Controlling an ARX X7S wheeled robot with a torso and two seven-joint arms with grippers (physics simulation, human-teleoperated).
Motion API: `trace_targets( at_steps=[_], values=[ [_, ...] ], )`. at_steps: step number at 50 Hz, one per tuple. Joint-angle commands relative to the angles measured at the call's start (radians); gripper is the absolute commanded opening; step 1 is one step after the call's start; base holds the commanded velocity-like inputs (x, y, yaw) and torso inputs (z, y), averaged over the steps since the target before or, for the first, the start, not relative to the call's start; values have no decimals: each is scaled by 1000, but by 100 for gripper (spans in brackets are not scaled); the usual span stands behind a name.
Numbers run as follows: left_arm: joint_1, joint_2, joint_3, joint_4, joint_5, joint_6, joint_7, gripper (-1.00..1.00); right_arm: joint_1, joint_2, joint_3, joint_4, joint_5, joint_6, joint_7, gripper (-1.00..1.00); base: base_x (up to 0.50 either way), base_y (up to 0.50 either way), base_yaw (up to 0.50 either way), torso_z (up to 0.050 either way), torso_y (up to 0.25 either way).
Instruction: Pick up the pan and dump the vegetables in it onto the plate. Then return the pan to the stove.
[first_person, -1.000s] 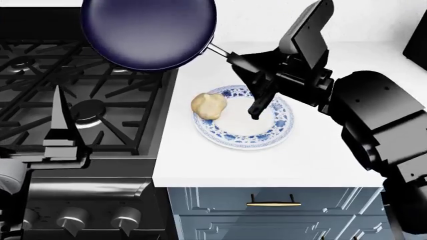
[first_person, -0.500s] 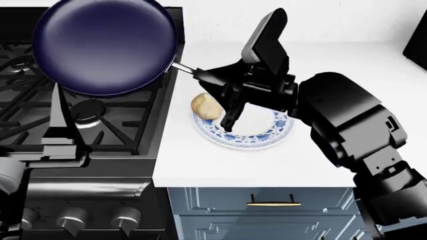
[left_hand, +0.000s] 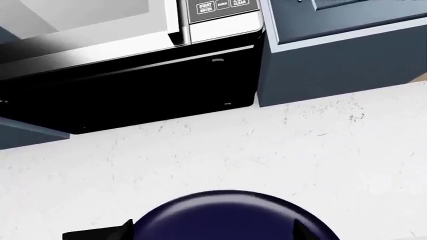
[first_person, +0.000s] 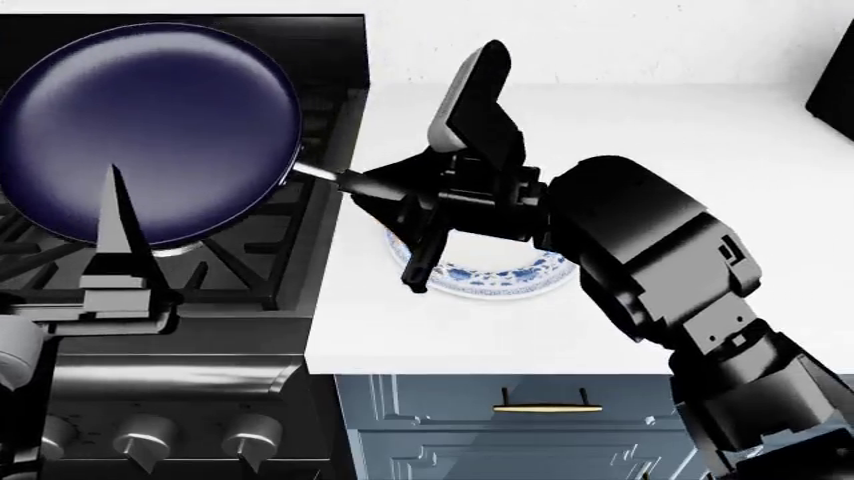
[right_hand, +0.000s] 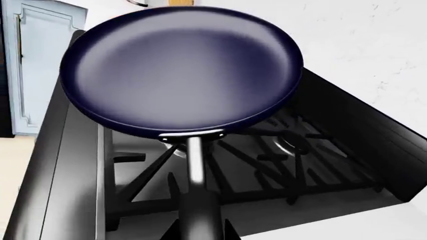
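Head view shows the pan held in the air over the left part of the stove, its bowl empty and roughly level above the grates. Its thin black handle runs right and nearward into the right gripper, whose fingers are pinched on the far end of the handle, well away from the bowl. The right wrist view confirms this: the handle leads straight from the pan rim down into the grip, with burner grates beneath.

The plate sits on the white counter just right of the stove, largely hidden behind the right arm. The vegetable knob is not visible now; it probably lies on the plate behind the arm, though that cannot be confirmed.

The pan looks rigid and glossy. Held at the tip of a long slim handle, its weight likely pulls hard on the wrist and it may twist in the grip, so a firm hold and a level descent seem wise. Metal on cast-iron grates is likely to slide, so it should settle centred over a burner.

The left gripper hangs over the near side of the stove, idle; its fingers are spread.
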Motion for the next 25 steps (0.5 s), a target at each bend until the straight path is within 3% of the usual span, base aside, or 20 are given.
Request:
trace_targets(
  at_steps=[1, 25],
  values=[
    [-1, -4, -1, 3, -5, -1, -3, 100, 20, -20, 0, -18, -4, -15, 11, -100, 0, 0, 0, 0, 10],
    [25, -6, -13, 6, -3, 18, -6, 100, 31, -58, -55, 9, -25, 21, 29, -100, 0, 0, 0, 1, 1]
  ],
)
